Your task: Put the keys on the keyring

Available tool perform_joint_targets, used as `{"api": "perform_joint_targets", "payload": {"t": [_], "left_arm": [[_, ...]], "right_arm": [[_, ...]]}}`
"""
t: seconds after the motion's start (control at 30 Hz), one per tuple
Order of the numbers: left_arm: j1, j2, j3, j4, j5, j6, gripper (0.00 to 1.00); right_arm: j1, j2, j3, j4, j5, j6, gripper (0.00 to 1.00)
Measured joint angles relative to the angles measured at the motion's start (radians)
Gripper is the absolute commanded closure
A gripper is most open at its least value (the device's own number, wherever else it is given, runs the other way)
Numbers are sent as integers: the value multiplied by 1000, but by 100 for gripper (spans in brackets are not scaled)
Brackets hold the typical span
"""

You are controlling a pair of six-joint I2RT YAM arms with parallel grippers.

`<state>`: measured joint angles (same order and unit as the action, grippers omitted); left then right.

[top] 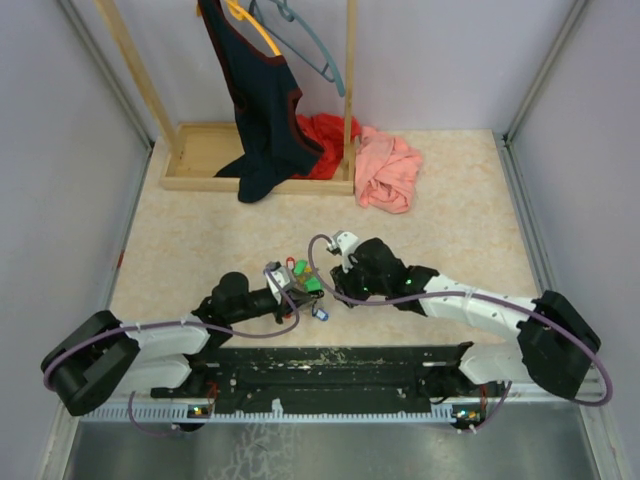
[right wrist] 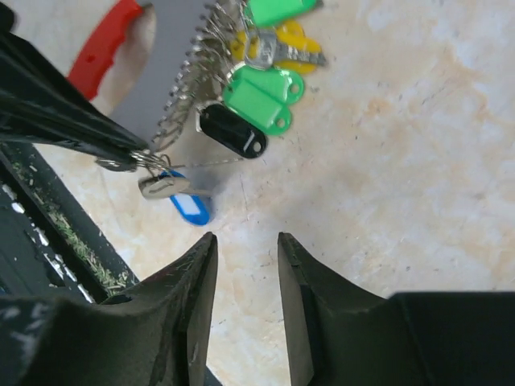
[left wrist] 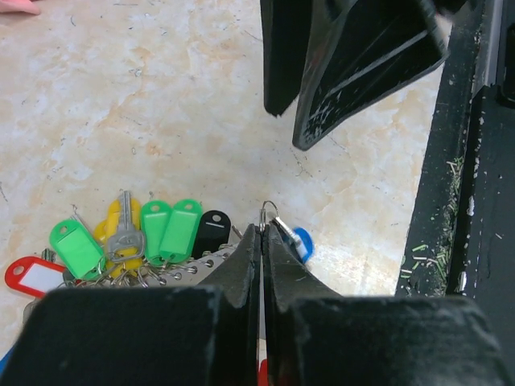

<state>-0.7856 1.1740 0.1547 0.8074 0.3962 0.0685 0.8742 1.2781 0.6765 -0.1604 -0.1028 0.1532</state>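
Note:
The keyring is a red loop with a grey plate edged by wire coils. Several keys hang from the coils, with green, black, yellow and red heads. My left gripper is shut on a thin wire ring at the keyring's end. A blue-headed key dangles from that ring, blurred. My right gripper is open with nothing in it, a short way from the blue key. From above, both grippers meet near the table's front middle.
A wooden rack at the back holds a dark garment and hangers. Red cloth and pink cloth lie beside it. The black base rail runs along the near edge, close to the blue key.

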Motion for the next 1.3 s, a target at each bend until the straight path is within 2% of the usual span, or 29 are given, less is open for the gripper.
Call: {"api": "perform_joint_targets", "payload": {"t": [0.23,0.37,0.6,0.83,1.13,1.3], "left_arm": [[0,-6,0,-29,4,18,99],[0,-27,0,-37,4,19,99],[0,-47,0,-22,14,18,99],[0,-51,-4,-10,41,19,99],[0,-78,-23,5,77,41,99],[0,-80,-25,10,90,45,99]], "right_arm": [[0,-126,-84,149,-114,-145,51],[0,-135,-135,242,-169,-208,49],[0,-109,-195,399,-225,-225,48],[-9,-26,-206,471,-280,-240,53],[-84,5,-206,551,-441,-220,58],[-92,24,-203,566,-523,-213,64]]}}
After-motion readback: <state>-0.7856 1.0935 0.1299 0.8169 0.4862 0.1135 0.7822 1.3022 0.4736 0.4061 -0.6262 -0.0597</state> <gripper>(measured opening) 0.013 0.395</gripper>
